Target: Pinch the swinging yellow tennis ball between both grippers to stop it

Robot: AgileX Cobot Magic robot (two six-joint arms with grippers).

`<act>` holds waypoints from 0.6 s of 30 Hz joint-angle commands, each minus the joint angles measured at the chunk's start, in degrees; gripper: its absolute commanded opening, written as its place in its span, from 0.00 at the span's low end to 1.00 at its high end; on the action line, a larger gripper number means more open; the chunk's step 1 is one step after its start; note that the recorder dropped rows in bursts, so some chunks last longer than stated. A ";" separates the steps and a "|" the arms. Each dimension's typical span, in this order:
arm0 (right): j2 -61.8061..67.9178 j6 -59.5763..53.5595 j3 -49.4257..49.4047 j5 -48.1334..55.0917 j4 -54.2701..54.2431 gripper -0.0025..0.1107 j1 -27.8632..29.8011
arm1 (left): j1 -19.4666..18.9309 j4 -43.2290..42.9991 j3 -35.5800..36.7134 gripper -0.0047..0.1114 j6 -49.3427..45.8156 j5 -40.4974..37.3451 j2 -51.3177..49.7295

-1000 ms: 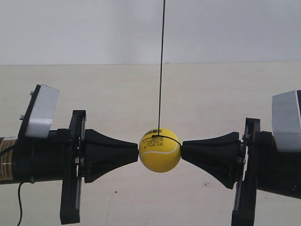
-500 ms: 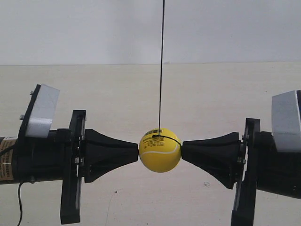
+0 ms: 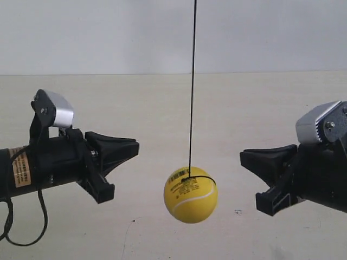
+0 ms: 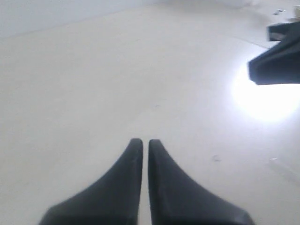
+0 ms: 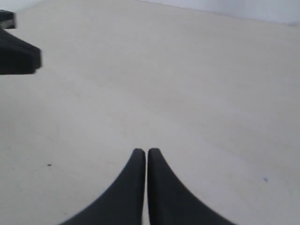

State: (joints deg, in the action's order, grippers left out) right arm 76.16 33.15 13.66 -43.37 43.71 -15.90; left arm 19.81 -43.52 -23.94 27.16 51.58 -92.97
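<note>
Here the yellow tennis ball (image 3: 191,195) hangs in the air on a thin black string (image 3: 192,86). The ball is bright yellow, with a white curved seam across its front. It has small black print and a barcode near its top, where the string loops around it. It hangs between the two arms, a bit lower than their tips.

The claw at the exterior view's left (image 3: 132,147) and the claw at the exterior view's right (image 3: 246,160) point in from each side. Both are apart from the ball. A grey-white block (image 3: 54,111) sits on top of the arm at that view's left. The pale tabletop (image 3: 271,97) lies behind.

In the wrist views, the left claw (image 4: 145,141) and the right claw (image 5: 146,151) each have their jaws almost together, with only a thin slit between them. A white glare spot (image 4: 267,98) lies on the tabletop in the left wrist view.
</note>
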 commanded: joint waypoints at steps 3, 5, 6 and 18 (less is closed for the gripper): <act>-0.44 -5.48 0.41 11.12 -11.03 0.02 -0.06 | 0.07 11.70 -0.13 0.08 3.30 -12.82 0.90; -1.35 -7.37 0.41 13.02 -13.60 0.02 -0.06 | 0.07 14.39 -0.13 0.08 2.57 -17.32 2.63; -2.19 -7.60 0.41 13.91 -13.98 0.02 -0.06 | 0.07 14.51 -0.13 0.08 2.32 -19.32 3.88; -21.44 -5.89 0.15 27.25 -14.51 0.02 -0.06 | 0.07 20.37 6.41 0.08 -0.04 -23.96 27.46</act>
State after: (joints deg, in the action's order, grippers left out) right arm 59.66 26.46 13.66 -19.77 29.81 -15.90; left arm 19.81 -27.75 -19.20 28.94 29.12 -70.55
